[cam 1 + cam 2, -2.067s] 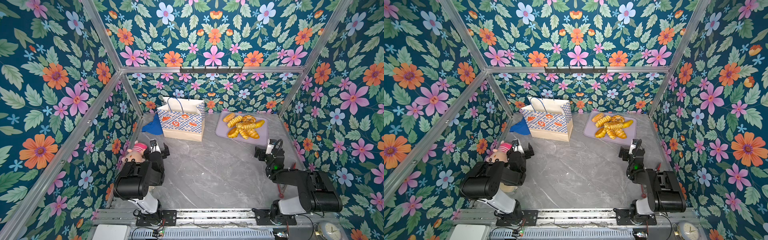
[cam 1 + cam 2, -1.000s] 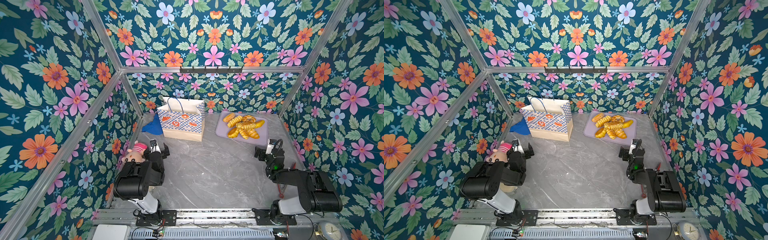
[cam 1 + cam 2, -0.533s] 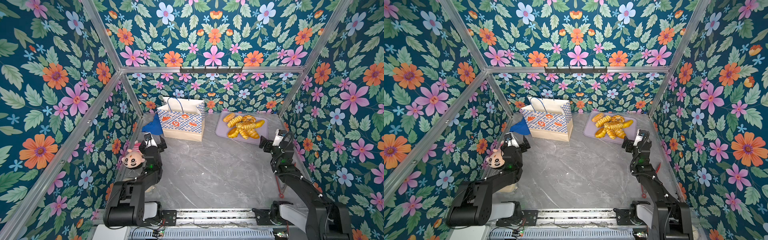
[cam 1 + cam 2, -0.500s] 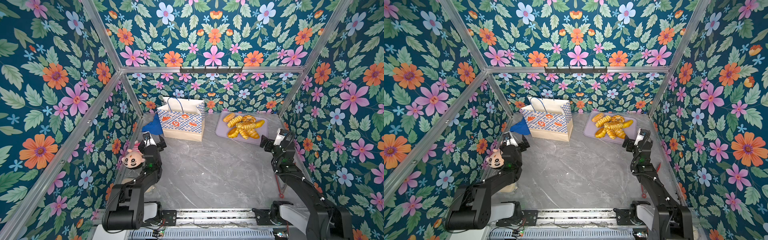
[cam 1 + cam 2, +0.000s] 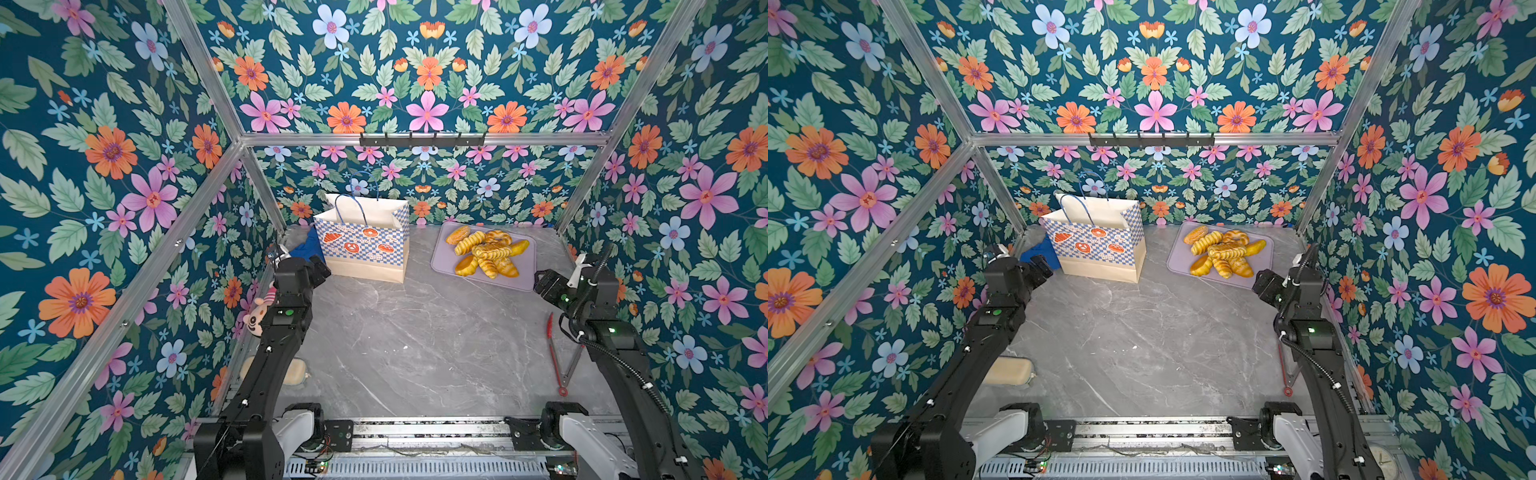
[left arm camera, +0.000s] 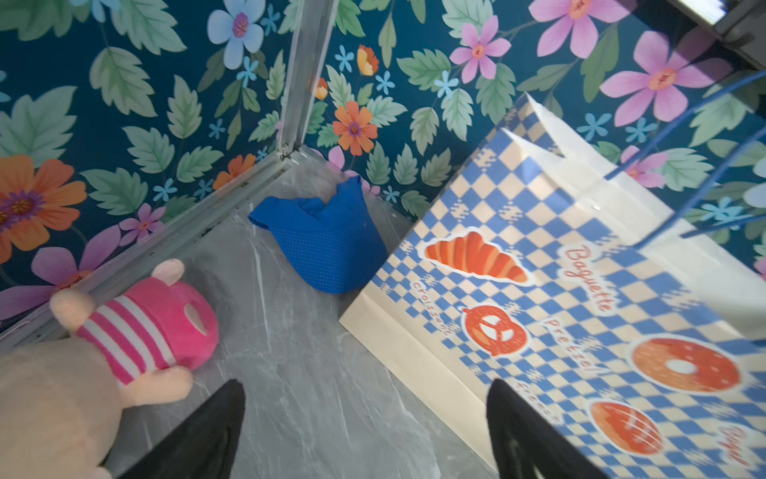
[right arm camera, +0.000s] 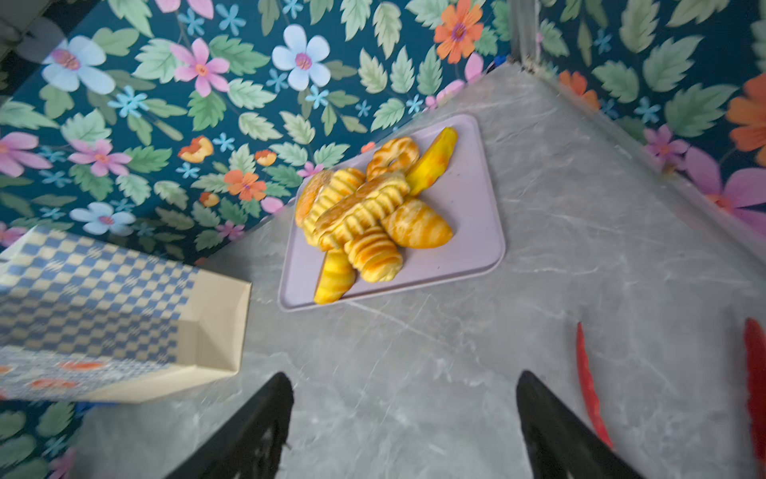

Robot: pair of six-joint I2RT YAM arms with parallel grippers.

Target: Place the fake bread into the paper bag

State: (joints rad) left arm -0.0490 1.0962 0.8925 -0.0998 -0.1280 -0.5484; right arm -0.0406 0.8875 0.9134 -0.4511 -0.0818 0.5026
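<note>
Bread (image 7: 364,211) lay heaped on a tray (image 7: 468,249) well ahead of the right gripper (image 7: 404,379), fingers (image 7: 265,414) spread wide and empty, bag (image 6: 539,290) stood upright just beside the left gripper (image 6: 367,398), fingers wide, holding nothing, doll (image 6: 145,327) near its other finger.

two matte black arms (image 5: 274,361) with white bases (image 5: 297,428), green lights (image 5: 289,311), looped black cables (image 5: 592,282).

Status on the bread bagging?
Left tool open, empty, by paper bag. Right tool open, empty, near tray. Fake bread piled on tray. Nothing between tray and bag.
</note>
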